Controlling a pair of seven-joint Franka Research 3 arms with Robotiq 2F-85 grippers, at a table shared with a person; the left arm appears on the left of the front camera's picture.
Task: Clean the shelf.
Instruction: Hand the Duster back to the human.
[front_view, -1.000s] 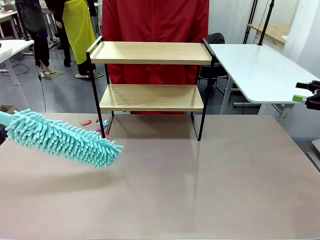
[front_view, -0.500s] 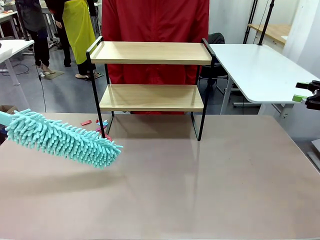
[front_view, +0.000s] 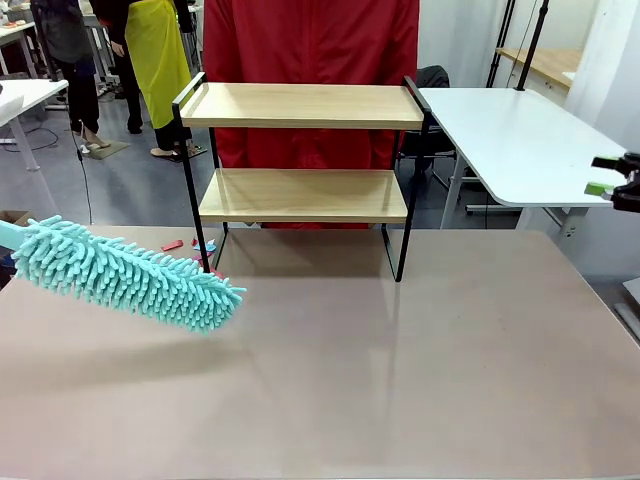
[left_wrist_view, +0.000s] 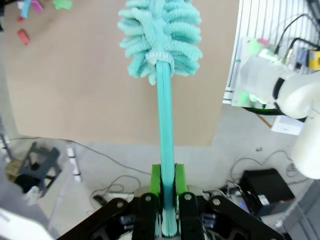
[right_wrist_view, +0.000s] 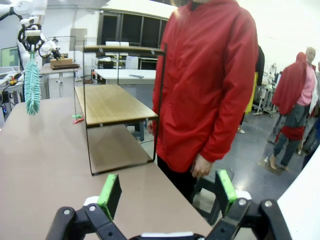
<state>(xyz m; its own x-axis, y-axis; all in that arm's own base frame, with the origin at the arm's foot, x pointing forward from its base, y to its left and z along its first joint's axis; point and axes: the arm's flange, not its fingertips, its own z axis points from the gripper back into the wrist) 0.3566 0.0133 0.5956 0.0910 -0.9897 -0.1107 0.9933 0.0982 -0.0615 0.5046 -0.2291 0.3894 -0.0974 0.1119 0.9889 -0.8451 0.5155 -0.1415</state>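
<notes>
The shelf (front_view: 300, 150) stands at the far side of the brown table (front_view: 400, 380), both wooden boards bare, its black legs planted on the tabletop. Right behind it a person in a red jacket (front_view: 310, 60) stands close, one hand (right_wrist_view: 201, 165) hanging down at the side.

Over on the left, a fluffy teal duster (front_view: 125, 275) slants out above the table, its tip lower than its handle end, near the shelf's front left leg but not touching it. A few small scraps (front_view: 190, 247), red and teal, lie on the table by that leg.

From the wrist you can see the left gripper (left_wrist_view: 166, 187) clamped tight on the duster's teal handle (left_wrist_view: 165, 130), green pads pressed on either side of it.

The right gripper (right_wrist_view: 167, 192) sits off at the right edge of the table, well apart from the shelf, its jaws spread wide with nothing between them, facing the shelf's end and the person.
</notes>
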